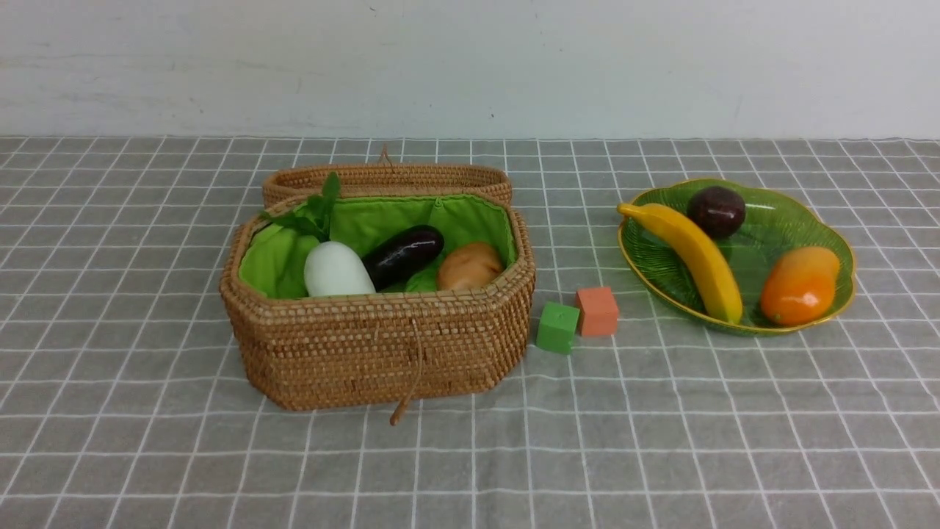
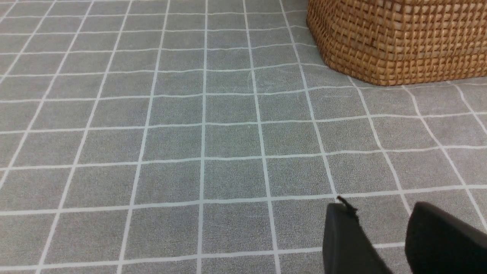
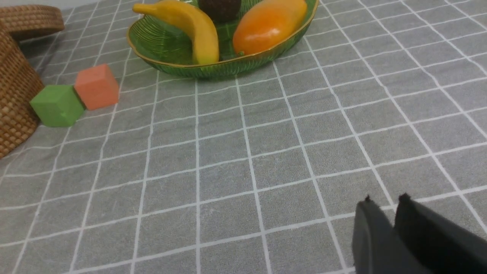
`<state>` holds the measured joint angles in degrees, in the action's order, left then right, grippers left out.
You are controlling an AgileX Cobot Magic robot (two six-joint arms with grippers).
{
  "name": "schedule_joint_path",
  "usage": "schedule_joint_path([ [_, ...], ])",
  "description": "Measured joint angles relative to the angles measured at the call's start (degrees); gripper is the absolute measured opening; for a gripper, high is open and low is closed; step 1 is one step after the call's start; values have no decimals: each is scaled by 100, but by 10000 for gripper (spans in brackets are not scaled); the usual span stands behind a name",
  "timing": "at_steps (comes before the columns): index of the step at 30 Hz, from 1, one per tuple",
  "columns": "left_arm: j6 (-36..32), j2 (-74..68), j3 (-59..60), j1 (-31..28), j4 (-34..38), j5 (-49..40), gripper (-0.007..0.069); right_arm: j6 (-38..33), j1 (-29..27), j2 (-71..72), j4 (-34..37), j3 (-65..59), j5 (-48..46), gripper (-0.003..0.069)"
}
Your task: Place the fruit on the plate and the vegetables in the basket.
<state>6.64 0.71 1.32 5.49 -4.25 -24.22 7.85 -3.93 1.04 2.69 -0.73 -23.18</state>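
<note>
The wicker basket (image 1: 374, 345) stands open at centre left and holds a white radish (image 1: 336, 270) with green leaves, a dark eggplant (image 1: 402, 255) and a brown potato (image 1: 470, 266). On the green plate (image 1: 833, 235) at the right lie a banana (image 1: 698, 257), a mango (image 1: 799, 285) and a dark round fruit (image 1: 716, 211). Neither arm shows in the front view. My left gripper (image 2: 380, 208) hovers open and empty over the cloth, short of the basket's wall (image 2: 399, 42). My right gripper (image 3: 385, 198) is empty, its jaws a narrow slit apart, well short of the plate (image 3: 224, 68).
A green cube (image 1: 557, 328) and an orange cube (image 1: 597, 311) sit touching between basket and plate. The basket's lid (image 1: 387, 178) lies folded back behind it, and a cord loop (image 1: 410, 382) hangs down its front. A grey checked cloth covers the table.
</note>
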Motion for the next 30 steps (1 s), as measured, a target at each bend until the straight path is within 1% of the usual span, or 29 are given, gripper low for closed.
schedule_joint_path([
  [6,0,0,0,0,0,0,238,-7,0,0,-143,-6,27,97],
  [9,0,0,0,0,0,0,238,-7,0,0,-515,-17,90,98],
  [11,0,0,0,0,0,0,238,-7,0,0,-639,-17,102,99],
  [30,0,0,0,0,0,0,238,-7,0,0,-704,-17,104,125],
])
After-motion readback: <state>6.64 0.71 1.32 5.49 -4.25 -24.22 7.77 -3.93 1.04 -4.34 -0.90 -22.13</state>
